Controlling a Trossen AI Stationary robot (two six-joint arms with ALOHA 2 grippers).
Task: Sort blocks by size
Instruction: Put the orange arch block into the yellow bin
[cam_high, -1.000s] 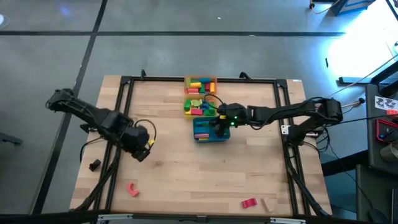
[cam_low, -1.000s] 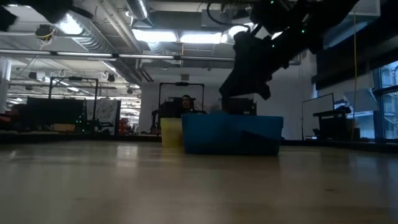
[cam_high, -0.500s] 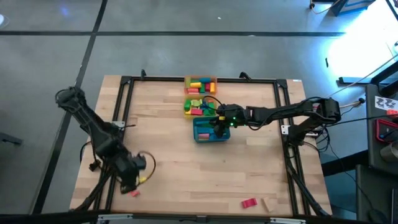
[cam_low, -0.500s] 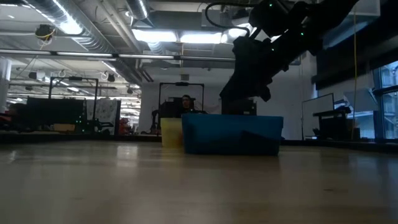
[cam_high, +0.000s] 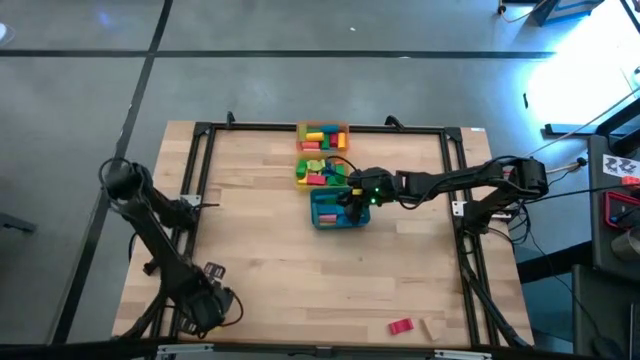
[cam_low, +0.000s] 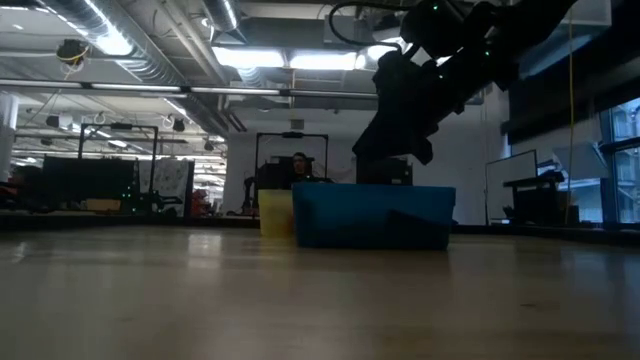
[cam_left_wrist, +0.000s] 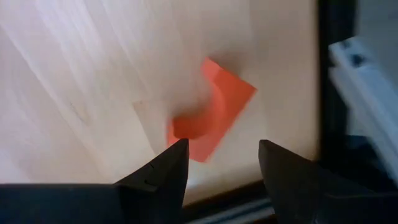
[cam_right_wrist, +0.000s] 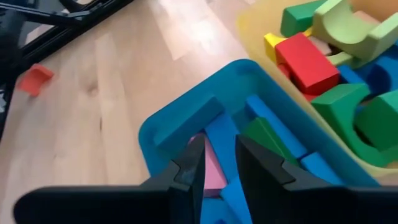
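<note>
Red-orange arch block (cam_left_wrist: 211, 115) lies flat on the pale wooden bench, at its front left corner — the left gripper (cam_left_wrist: 219, 163) hangs right over it, fingers partly open, not touching. Over the teal plastic tray (cam_high: 335, 215) mid-bench, the right gripper (cam_right_wrist: 216, 163) hovers with fingers nearly together, holding nothing. More colourful blocks (cam_right_wrist: 323, 87) fill the yellow tray (cam_right_wrist: 261, 22) beside it.

Robotics lab, exposed ceiling ducts (cam_low: 150, 60), strip lights (cam_low: 300, 58), equipment racks (cam_low: 95, 180)
</note>
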